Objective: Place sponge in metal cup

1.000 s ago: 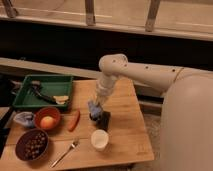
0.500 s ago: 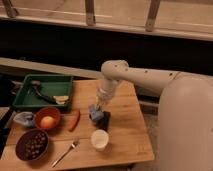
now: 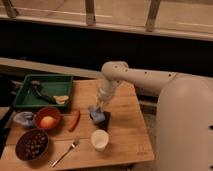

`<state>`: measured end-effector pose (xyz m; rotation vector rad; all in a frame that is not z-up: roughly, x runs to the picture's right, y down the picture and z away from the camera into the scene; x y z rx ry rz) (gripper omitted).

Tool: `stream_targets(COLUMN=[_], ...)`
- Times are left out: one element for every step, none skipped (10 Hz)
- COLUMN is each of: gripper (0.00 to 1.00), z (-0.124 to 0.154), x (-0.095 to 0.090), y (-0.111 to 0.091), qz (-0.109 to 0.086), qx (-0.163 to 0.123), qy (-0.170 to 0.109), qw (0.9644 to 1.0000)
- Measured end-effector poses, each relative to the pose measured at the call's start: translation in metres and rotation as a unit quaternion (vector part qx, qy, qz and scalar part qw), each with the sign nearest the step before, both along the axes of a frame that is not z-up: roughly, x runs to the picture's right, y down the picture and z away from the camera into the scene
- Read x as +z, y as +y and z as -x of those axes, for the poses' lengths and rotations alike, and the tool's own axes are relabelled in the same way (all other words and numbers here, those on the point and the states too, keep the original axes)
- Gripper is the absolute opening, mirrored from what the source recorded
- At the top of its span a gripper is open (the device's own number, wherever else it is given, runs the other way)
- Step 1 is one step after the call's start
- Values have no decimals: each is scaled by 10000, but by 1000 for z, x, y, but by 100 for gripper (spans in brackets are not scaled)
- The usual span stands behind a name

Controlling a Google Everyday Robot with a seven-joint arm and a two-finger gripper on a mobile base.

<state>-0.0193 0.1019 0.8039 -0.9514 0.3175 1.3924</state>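
My gripper (image 3: 97, 108) hangs from the white arm over the middle of the wooden table (image 3: 125, 135). It is shut on a blue sponge (image 3: 94, 113). The sponge sits right at the top left rim of a small dark metal cup (image 3: 104, 120), which stands upright on the table. The cup's opening is partly hidden behind the sponge and the gripper.
A white cup (image 3: 99, 140) stands just in front of the metal cup. A red pepper (image 3: 74, 120), a red bowl with an orange (image 3: 47, 120), a dark bowl of nuts (image 3: 32, 145) and a fork (image 3: 65, 152) lie to the left. A green tray (image 3: 42, 91) is at the back left.
The gripper has come down a little with the blue sponge, closer to the metal cup's rim.
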Motion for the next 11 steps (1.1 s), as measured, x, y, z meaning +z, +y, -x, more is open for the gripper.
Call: stream_targets(gripper=[80, 80, 80, 80, 80, 80, 80, 80, 80, 80, 80], z=[0, -1, -3, -4, -4, -4, -5, -10, -20, -28, -42], x=[-1, -3, -7, -12, -21, -32, -41, -48, -59, -66, -74], y=[-1, -2, -6, -13, -22, -33, -44, -52, -58, -60, -62], qz=[-9, -29, -88, -165, -274, -424, -588, -753, -1045, -1228, -1486], qx=[-4, -10, -12, -19, -42, -89, -124, -156, -108, -8, 130], qy=[-1, 10, 31, 70, 113, 209, 357, 574, 1037, 1299, 1631], qw=[10000, 10000, 10000, 9998, 9996, 9988, 9976, 9954, 9890, 9839, 9753])
